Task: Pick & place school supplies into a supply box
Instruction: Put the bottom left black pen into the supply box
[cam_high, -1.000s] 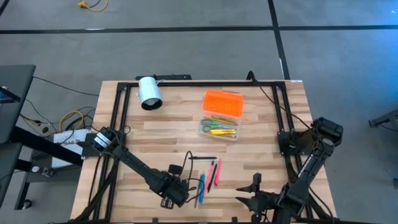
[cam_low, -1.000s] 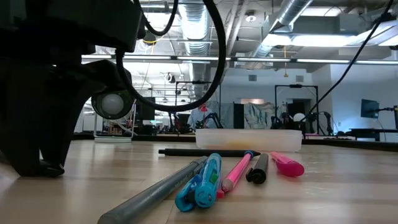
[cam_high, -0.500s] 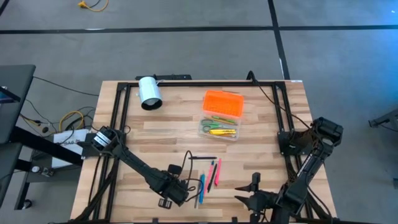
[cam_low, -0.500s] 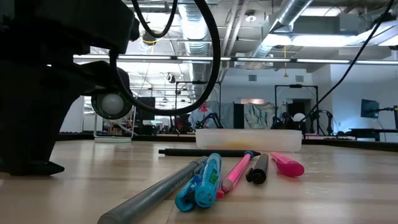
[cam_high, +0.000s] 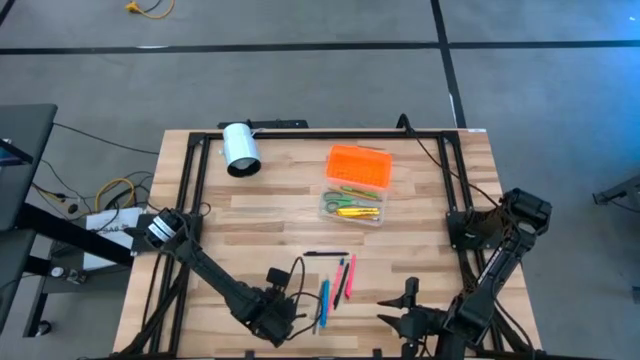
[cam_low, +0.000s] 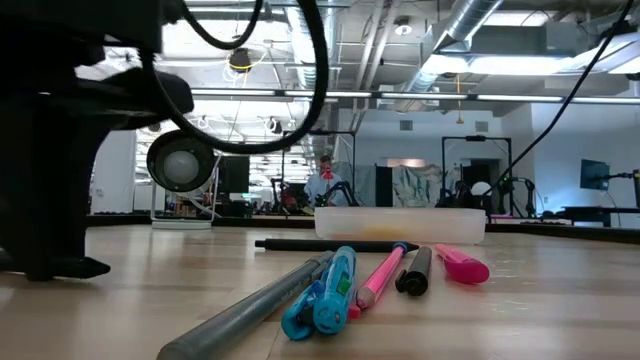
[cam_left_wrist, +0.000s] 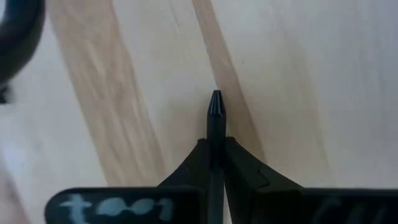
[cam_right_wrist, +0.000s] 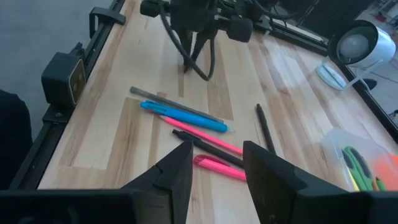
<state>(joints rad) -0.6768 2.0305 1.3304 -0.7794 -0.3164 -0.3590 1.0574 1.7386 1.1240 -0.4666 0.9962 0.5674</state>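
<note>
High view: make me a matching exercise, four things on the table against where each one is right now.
Things:
1. blue pen
2. green-handled scissors
3. white cylinder
4. held black pen

Places:
A. at the table's far left
B. clamped in the left gripper
C. inside the supply box
D. lying on the wood beside the pink pens

Pairs: 1-D, 2-C, 3-A, 4-B
</note>
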